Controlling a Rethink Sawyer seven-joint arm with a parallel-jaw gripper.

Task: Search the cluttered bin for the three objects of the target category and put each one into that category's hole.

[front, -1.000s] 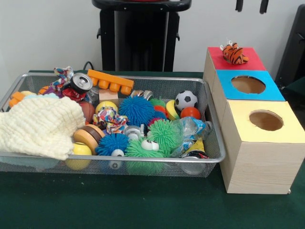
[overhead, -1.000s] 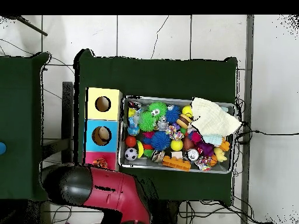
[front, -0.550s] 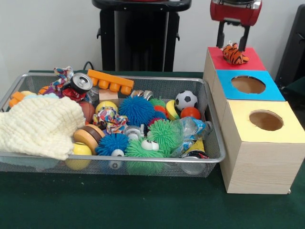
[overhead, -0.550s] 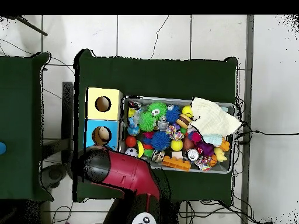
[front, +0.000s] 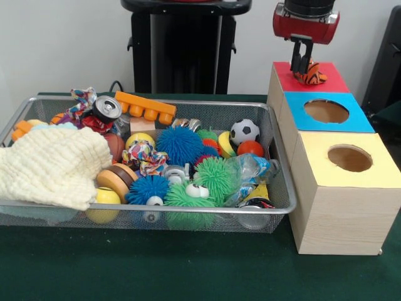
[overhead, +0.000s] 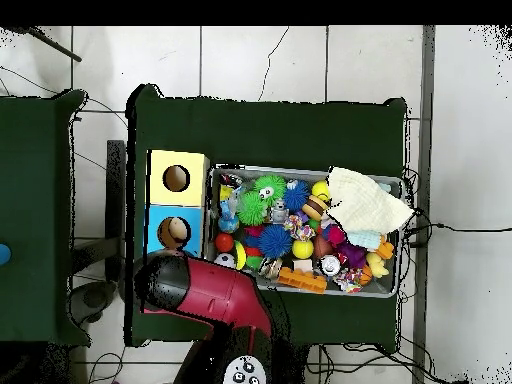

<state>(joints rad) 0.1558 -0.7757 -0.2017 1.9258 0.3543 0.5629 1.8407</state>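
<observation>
On the red top of the far box, my end effector has its two fingers drawn close together at the left end of the orange striped tiger toy, which lies on that red panel; I cannot tell whether it is clamped on the toy, as the contact is partly hidden. From overhead my arm covers the red box entirely. Beside it stand the blue-topped box and the yellow-topped box, each with an open round hole. I see no hole on the red top, as the toy and fingers sit where one would be. My judgement: this is the grasping step for one target, and next I should let go so it drops in, then go back to the wire bin on the green counter. No writing is legible anywhere.
</observation>
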